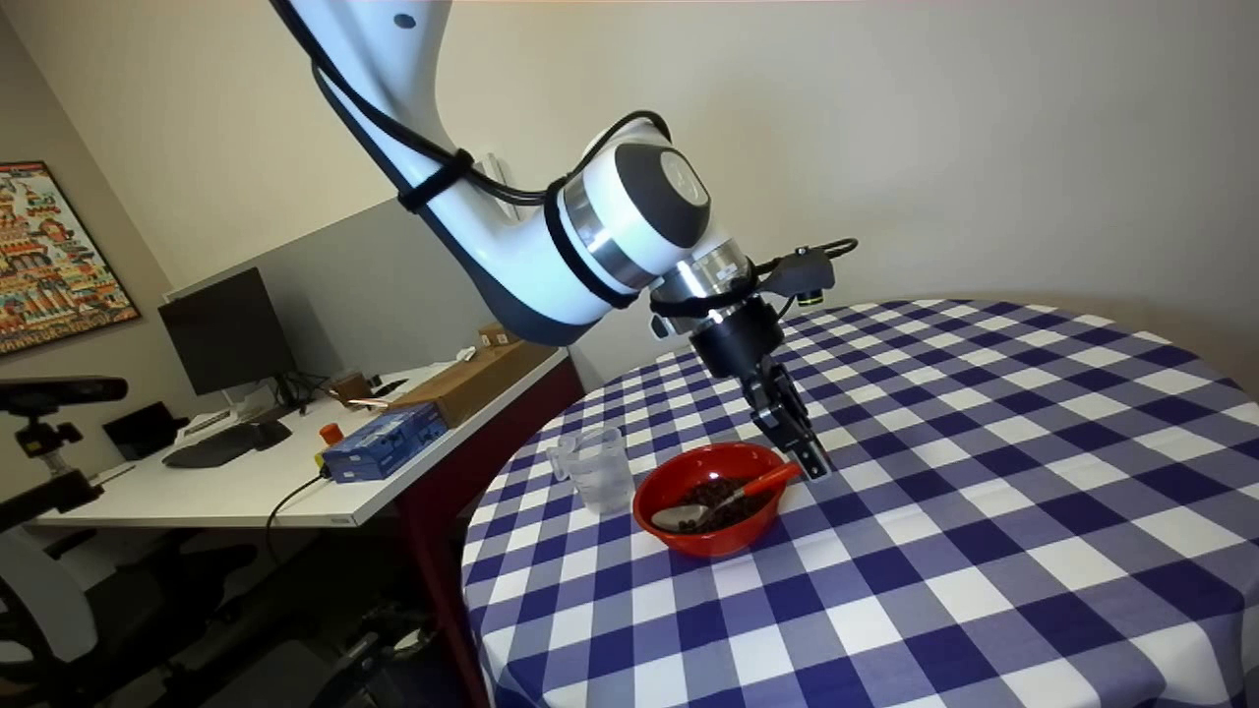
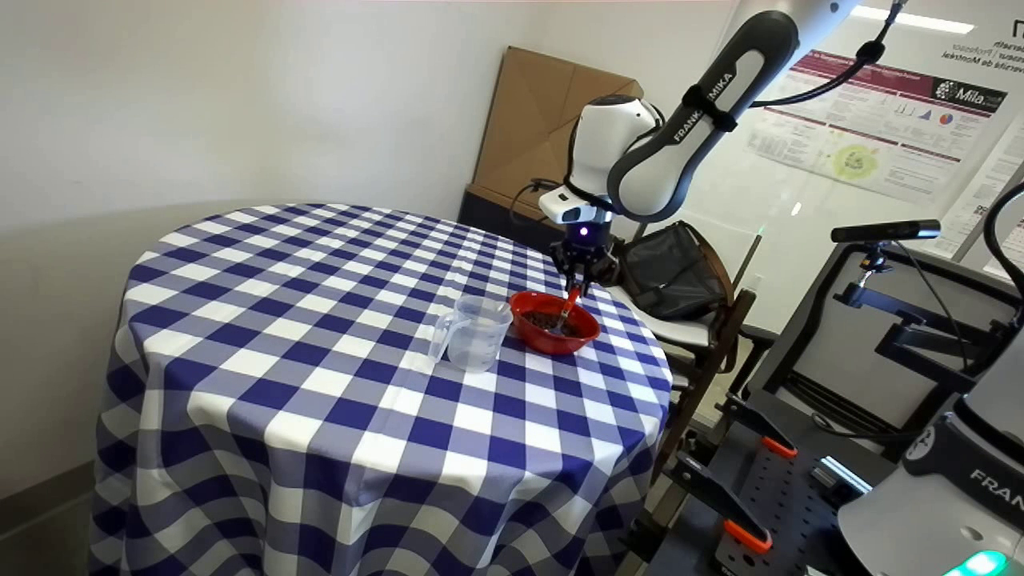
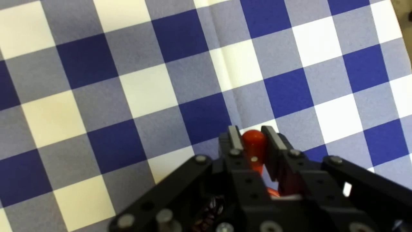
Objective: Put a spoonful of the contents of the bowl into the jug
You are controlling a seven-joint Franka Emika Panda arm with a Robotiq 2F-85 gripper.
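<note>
Soft, even light brightens the tabletop around the end effector, with faint shadows; far below and left of it, an exterior view sinks to near-black. Both exterior views slant. In an exterior view a violet light glows above the end effector and a strip of glare burns high to its right. In the wrist view the end effector is dark and blurred; the tabletop beyond is crisper.

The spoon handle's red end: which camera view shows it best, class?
The wrist view: it faces the red end, gripped in the claw. Both exterior views show the spoon handle slanting from the bowl; the claw hides its end.
</note>
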